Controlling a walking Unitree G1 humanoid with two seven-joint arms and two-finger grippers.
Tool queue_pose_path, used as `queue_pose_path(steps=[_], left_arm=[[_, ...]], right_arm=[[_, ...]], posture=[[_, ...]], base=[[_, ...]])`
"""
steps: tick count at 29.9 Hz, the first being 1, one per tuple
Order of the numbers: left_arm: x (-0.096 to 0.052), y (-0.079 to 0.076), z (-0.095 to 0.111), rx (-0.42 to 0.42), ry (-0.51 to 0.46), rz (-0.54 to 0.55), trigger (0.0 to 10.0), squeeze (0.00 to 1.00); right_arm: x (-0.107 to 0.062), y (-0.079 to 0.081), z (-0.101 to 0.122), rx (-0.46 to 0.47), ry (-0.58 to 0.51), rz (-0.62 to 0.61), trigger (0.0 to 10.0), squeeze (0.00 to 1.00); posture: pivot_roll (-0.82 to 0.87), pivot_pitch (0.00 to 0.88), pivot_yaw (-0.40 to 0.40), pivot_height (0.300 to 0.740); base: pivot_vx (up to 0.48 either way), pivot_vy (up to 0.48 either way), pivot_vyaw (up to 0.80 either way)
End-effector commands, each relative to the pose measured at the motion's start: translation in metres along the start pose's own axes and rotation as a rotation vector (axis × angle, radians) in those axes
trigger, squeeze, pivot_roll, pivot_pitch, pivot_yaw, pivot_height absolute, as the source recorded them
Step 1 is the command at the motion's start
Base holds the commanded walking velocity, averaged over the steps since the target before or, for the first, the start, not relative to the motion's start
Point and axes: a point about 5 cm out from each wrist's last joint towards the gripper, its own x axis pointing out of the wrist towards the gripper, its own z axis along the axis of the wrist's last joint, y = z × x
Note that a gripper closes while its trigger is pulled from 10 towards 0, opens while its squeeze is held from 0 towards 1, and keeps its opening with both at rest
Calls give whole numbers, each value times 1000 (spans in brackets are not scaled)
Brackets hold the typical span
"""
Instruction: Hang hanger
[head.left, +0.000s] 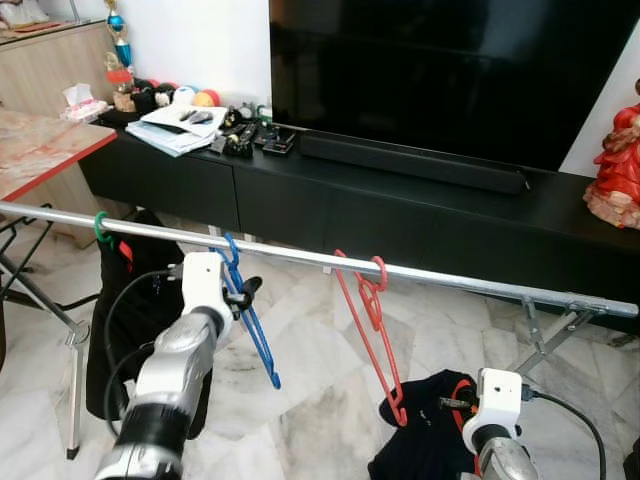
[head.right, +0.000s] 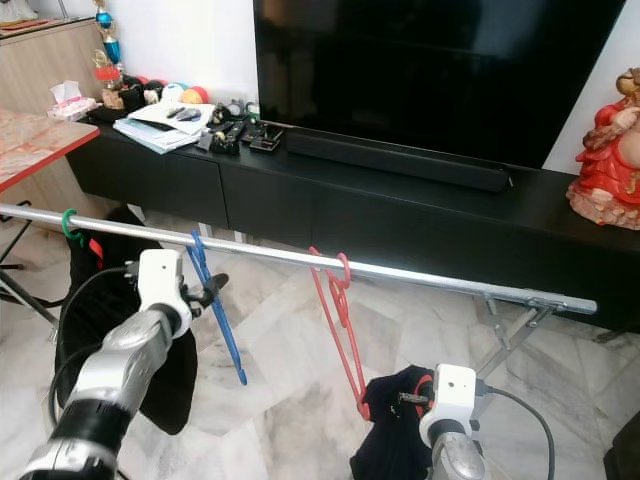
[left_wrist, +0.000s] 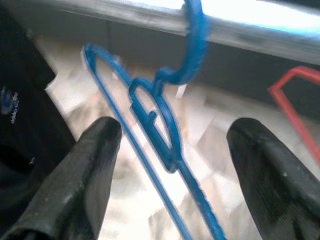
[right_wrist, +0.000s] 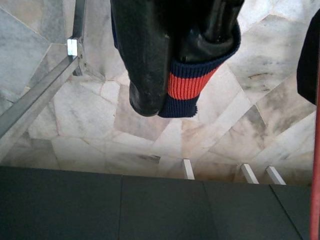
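Hanging by hook on metal rail (head.left: 300, 257): blue hanger (head.left: 250, 318), tilted, lower end toward floor. Left gripper (left_wrist: 170, 150) raised at rail, fingers (left_wrist: 95, 165) spread wide either side of hanger neck, not touching, holding nothing. Red hanger (head.left: 375, 330) hooked on same rail further right, apart from blue one. Green hook (head.left: 101, 230) on rail at left, black garment (head.left: 125, 320) below. Right gripper (right_wrist: 165, 75) low, fingers closed on dark cloth with red-banded cuff (right_wrist: 187, 85). TV (head.left: 450, 70) on black cabinet (head.left: 400, 210) behind.
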Motion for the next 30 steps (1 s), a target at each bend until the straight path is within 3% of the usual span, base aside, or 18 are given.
queue_pose_path(steps=[1, 3, 11, 15, 25, 27, 28, 30], left_arm=[[4, 1, 0, -15, 36, 39, 10000, 0], [8, 2, 2, -18, 59, 88, 10000, 0], [16, -4, 3, -12, 86, 96, 10000, 0], [18, -1, -6, 22, 127, 143, 10000, 0], [18, -8, -28, -49, 184, 131, 10000, 0], [18, -9, -28, -52, 183, 129, 9490, 0], [18, -11, -28, -45, 181, 125, 353, 0], [19, -12, -27, -42, 176, 123, 0, 0]], right_arm=[[3, 0, 5, -6, -12, -1, 10000, 0], [3, -1, 7, -8, -18, 0, 10000, 0], [3, -7, 10, -14, -24, -12, 10000, 0], [3, -7, 10, -16, -26, -14, 10000, 0], [4, -6, 11, -21, -29, -6, 10000, 0], [4, -6, 11, -20, -29, -6, 10000, 0], [4, -5, 11, -20, -29, -4, 10000, 0], [4, -4, 11, -19, -29, -2, 10000, 0]], posture=[[125, 0, -20, 740], [116, 0, -20, 740], [104, 0, -22, 740], [96, 0, -21, 740], [92, 0, -23, 740], [92, 0, -23, 740], [91, 0, -22, 740], [92, 0, -21, 740]], base=[[0, 0, 0], [0, 0, 0], [0, 0, 0], [0, 0, 0], [0, 0, 0], [0, 0, 0], [0, 0, 0], [0, 0, 0]])
